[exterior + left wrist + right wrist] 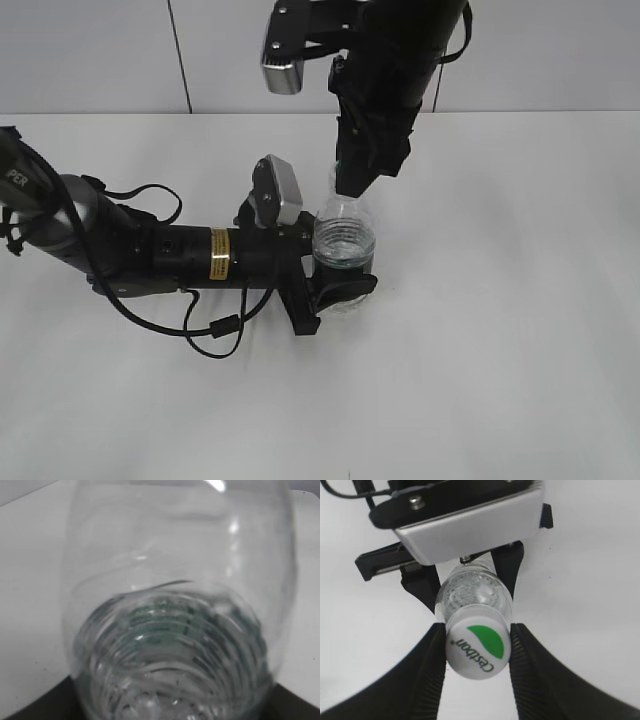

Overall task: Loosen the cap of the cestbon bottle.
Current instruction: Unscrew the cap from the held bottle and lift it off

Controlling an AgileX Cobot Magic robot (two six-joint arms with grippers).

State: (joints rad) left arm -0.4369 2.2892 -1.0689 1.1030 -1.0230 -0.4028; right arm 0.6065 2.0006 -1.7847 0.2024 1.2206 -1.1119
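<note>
The cestbon bottle (pixel 345 238) stands upright on the white table, clear with water in it. My left gripper (pixel 335 285) is shut on its lower body from the left. In the left wrist view the bottle (pixel 175 605) fills the frame, and its green label shows through the ribs. My right gripper (pixel 352 185) comes down from above over the bottle's top and hides the cap in the exterior view. In the right wrist view the white cap (pixel 477 649), with its green leaf and lettering, sits between my right gripper's (pixel 477 630) two black fingers, which press on both sides.
The white table (pixel 500 360) spreads all round the bottle. The left arm and its loose black cable (pixel 190 335) lie across the left half. A pale wall (pixel 560 50) stands behind the table's far edge.
</note>
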